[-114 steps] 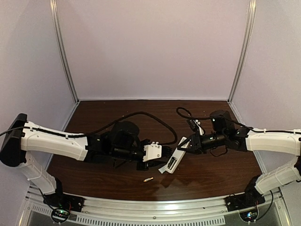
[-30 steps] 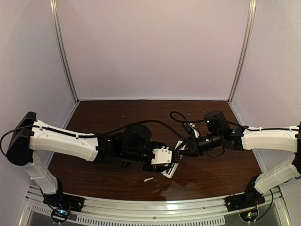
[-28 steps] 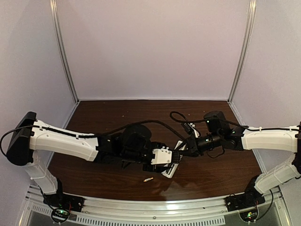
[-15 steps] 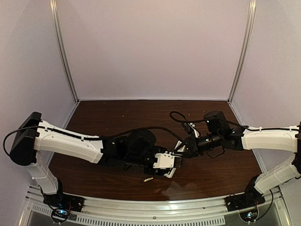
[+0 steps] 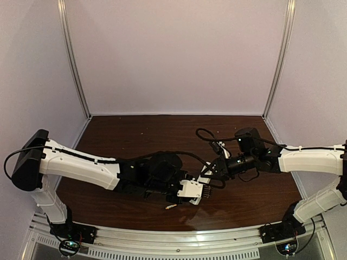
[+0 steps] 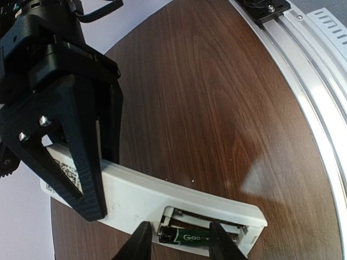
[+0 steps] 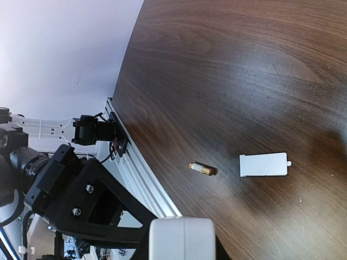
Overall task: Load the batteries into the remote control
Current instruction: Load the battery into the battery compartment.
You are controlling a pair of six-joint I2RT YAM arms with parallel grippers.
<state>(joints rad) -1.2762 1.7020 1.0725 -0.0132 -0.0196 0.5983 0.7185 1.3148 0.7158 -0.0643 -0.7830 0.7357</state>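
**The first battery goes in**

The left arm has slid over to the right and come lower, so the left fingers now sit right at the remote control. These fingers stand apart, one on each side of the dark battery. It lies in the open slot at one end of the remote. The right fingers are clamped on the other end and seem to hold the remote up off the table.

The remote is held by one end only. A hard push at the slot end could make it tip or slip, because the white plastic is smooth. The battery could also sit crooked and pop out.

The remote is a long flat bar. The dark battery is a small round stick with a shiny green wrap. The other battery, with a gold end, lies on the glossy brown table and could roll. The flat white cover lies near it.
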